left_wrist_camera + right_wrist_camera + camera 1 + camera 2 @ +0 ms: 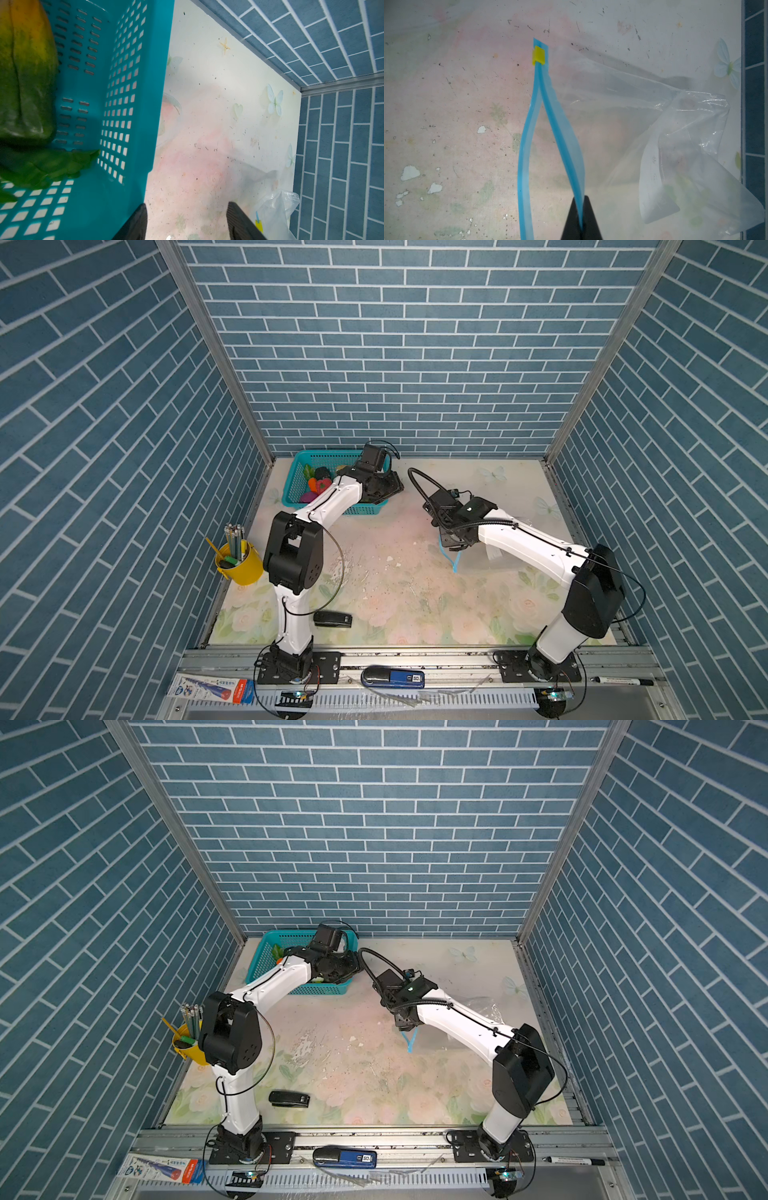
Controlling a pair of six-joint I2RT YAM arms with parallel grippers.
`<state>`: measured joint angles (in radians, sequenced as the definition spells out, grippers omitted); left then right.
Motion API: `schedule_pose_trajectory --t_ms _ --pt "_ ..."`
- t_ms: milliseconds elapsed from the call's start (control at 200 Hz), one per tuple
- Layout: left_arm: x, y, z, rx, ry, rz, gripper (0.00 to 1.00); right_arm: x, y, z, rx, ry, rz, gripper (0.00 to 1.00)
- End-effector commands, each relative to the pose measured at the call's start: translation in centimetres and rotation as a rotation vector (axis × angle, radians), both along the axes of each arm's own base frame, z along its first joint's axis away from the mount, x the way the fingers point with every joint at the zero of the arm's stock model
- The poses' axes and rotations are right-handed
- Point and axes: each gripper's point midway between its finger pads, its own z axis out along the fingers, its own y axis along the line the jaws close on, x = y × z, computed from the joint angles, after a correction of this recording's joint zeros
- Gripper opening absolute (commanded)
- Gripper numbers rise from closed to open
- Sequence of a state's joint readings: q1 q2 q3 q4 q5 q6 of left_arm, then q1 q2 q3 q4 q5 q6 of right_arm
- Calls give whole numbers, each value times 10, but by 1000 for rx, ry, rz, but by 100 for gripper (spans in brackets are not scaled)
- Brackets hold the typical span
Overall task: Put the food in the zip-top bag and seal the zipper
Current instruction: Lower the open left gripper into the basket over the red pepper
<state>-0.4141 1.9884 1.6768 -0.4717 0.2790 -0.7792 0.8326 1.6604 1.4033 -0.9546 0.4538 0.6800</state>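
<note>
Right wrist: zipper [564,141] runs straight out from fingers [572,224], slider [538,55] farthest.

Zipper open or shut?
Open. The zipper's two blue strips gape apart, joined only at the yellow slider at one end; the right gripper pinches one strip.

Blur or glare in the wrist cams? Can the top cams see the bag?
Left wrist: the green-orange food piece is soft and out of focus, while the basket mesh is sharper. Right wrist: the zipper is crisp, white glare streaks the zip-top bag, and the right gripper is a dark blur. In both top views the bag is barely visible against the table.
</note>
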Motion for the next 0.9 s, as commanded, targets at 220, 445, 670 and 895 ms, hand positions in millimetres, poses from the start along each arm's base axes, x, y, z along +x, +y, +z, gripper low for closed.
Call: schedule_pose_trajectory --t_ms 220,445,670,895 --pt "0 20 39 142 -123 -65 72 3 6 7 40 -20 18 0" --pt "-5 77 57 272 -135 -41 78 7 16 12 67 -26 61 0" --pt "1 143 53 399 -65 35 80 9 27 14 109 -28 99 0" --pt "14 181 35 386 -9 75 82 12 32 16 114 -31 113 0"
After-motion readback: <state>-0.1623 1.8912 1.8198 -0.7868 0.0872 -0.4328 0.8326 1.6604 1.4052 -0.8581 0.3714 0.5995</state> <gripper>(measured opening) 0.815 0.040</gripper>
